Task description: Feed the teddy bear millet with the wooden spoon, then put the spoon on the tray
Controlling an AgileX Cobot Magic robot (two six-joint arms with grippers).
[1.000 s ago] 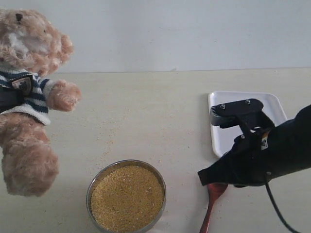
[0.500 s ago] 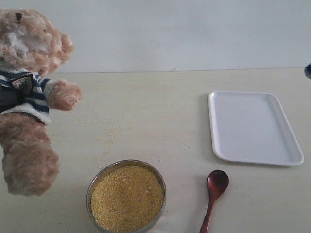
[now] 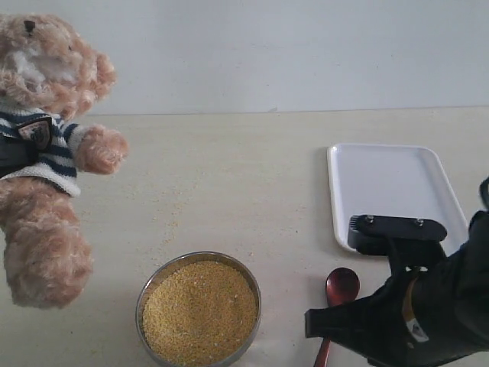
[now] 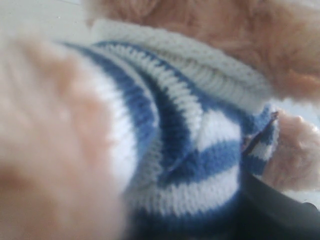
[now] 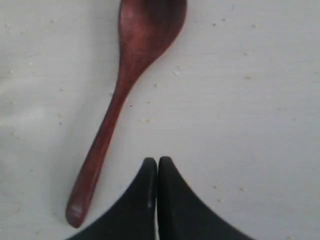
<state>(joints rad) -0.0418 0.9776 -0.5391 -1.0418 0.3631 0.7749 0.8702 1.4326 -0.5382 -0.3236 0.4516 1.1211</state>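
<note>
Right arm (image 3: pixel 428 321) low over the counter (image 3: pixel 252 176), wrist tipped down, black body covering the near corner of the tray (image 3: pixel 382 183). Right pincer (image 5: pixel 158 162) pressed together, tips touching each other, nothing between them, pointing down at bare counter. Spoon (image 5: pixel 135 45) flat on the counter just beside the pincer tips: handle end level with the tips, off to one side, not touching them; its scoop lies beyond the tips, hollow side up. Tray sits past the pincer, further out than the spoon. Bowl (image 3: pixel 140 304) of millet (image 3: pixel 199 310) is well off to the pincer's left-arm side.

Left pincer (image 3: pixel 17 155) pinching the bear (image 3: pixel 46 183) at the striped shirt; one dark finger (image 4: pixel 270 200) shows against the knit, other finger hidden by fur. Bear upright, head up, one arm out toward the right pincer, well apart from it.

Count: 1 bear, 1 spoon, 1 tray, 1 bowl, 2 pincers. Loose grains scattered on counter between bear and bowl, too many to count.
</note>
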